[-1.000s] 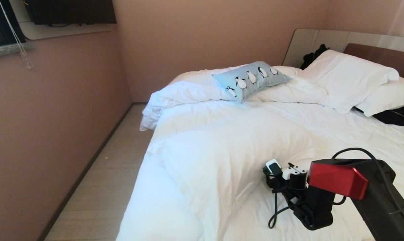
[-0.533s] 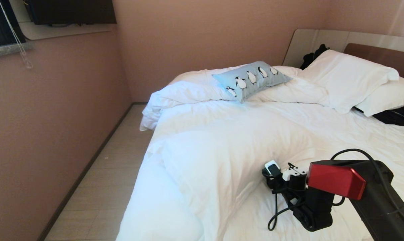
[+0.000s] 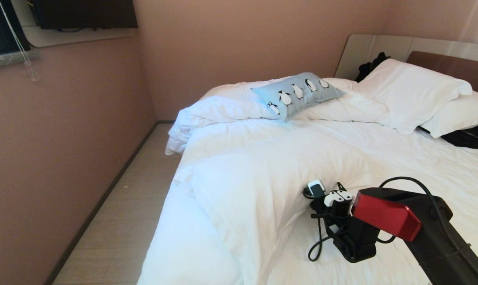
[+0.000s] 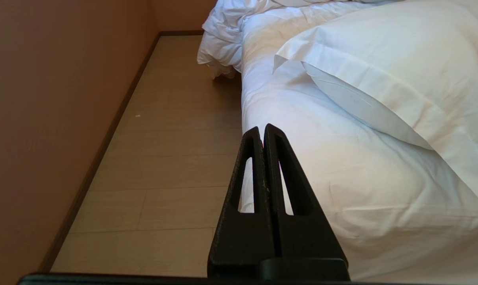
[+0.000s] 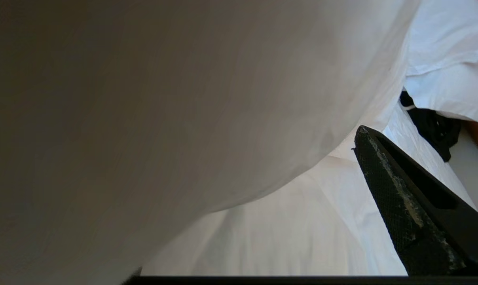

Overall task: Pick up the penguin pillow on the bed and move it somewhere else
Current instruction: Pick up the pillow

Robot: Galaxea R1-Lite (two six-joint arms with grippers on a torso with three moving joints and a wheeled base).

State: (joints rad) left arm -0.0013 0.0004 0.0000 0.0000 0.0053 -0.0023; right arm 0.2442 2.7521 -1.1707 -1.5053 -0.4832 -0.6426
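**Penguin pillow untouched, robot arm low over the near end of the bed**

A large bed (image 3: 262, 166) with a rumpled white duvet fills most of the room. The penguin pillow (image 3: 298, 94), a small light-blue cushion printed with a row of black-and-white penguins, lies on the bunched duvet at the far side of the bed, near the wall and just beside two larger white pillows (image 3: 413, 93) against the headboard (image 3: 448, 63).

The right gripper (image 5: 357, 158) sits low over the duvet at the near end, well apart from the penguin pillow. Its claw is spread wide and holds nothing; from its wrist camera only one black finger (image 5: 405, 206) shows, close against a fold of white bedding. The left gripper (image 4: 261, 134) hangs parked beside the bed's edge above the wooden floor (image 4: 164, 138), its two fingers pressed together, empty.

By my judgement the task has barely begun: the pillow is neither reached nor grasped, and lifting, carrying and setting down all remain.

There are no containers in sight. Some dark clothing (image 3: 468, 136) lies beside the white pillows.
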